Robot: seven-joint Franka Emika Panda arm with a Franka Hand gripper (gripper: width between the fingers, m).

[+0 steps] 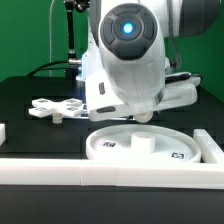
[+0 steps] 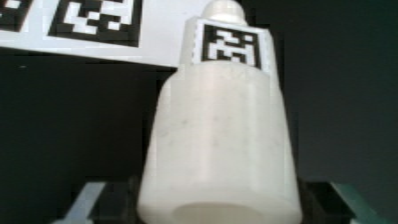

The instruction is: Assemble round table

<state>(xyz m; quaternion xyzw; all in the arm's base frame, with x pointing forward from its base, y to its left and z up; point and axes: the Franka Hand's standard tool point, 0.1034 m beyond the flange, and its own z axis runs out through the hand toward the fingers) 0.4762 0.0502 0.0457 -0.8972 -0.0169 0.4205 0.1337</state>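
Rail (image 1: 110, 178) right up front, low in the exterior view, in front of the gripper. Off to the gripper's side, on the exterior view's left, the cross (image 1: 55, 108) stands on its short peg on the black table (image 1: 30, 90), well apart. Centre: the gripper (image 2: 205, 205) is clamped on the leg (image 2: 214, 130), fingers (image 2: 89, 200) hugging both sides, tagged end pointing away. Just beneath the gripper sits the disc (image 1: 165, 135), rim up, with a small hub (image 1: 143, 143) in the middle.

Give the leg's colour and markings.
White leg, black-and-white square tag near its tip; wrist view shows it best.
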